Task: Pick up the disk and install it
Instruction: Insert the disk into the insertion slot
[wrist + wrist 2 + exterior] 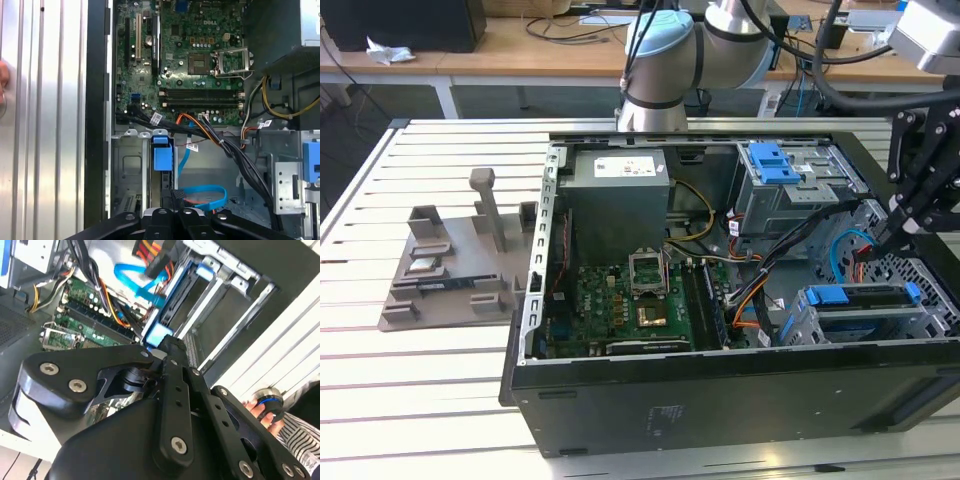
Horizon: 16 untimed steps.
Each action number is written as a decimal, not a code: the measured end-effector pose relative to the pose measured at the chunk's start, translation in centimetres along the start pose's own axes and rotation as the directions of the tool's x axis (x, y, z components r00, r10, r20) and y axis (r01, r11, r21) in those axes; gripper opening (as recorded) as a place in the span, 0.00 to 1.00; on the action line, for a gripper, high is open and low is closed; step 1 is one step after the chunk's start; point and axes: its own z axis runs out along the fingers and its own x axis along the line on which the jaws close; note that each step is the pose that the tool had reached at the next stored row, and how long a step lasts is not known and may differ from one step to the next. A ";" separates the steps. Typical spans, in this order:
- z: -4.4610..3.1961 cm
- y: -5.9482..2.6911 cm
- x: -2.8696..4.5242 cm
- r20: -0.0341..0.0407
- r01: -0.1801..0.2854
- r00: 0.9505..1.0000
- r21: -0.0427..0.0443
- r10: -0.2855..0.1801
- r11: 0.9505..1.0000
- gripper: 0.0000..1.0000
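The tool [892, 235], its grip unreadable, hovers at the disk [860, 298] in its cage; rigid, heavy, shock-sensitive—hold the blue rails.

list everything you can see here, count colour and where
computer case: 1, black, open on its side on the slatted table
slatted table: 1, white, under the case
motherboard: 1, green, on the case floor
power supply: 1, grey, at the case's far wall
disk: 1, blue rails, sitting in the grey cage at the case's near corner on the exterior view's right
drive cage with blue latch: 1, grey, far corner of the case
flat data cable: 1, blue, looped beside the near cage
stand with upright posts: 1, grey, on the table at the exterior view's left
person's hand: 1, beside the table's edge
robot arm: 1, grey and light blue, behind the case
pincer: 1, black, just above the near cage
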 end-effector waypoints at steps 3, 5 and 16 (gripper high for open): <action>0.60 -1.13 -0.09 -0.007 0.000 1.000 0.000 0.000 1.000 0.11; 0.95 -1.48 -0.08 -0.009 -0.001 1.000 0.000 0.001 1.000 0.11; 1.44 -3.29 -0.18 -0.009 -0.001 1.000 -0.001 0.001 1.000 0.11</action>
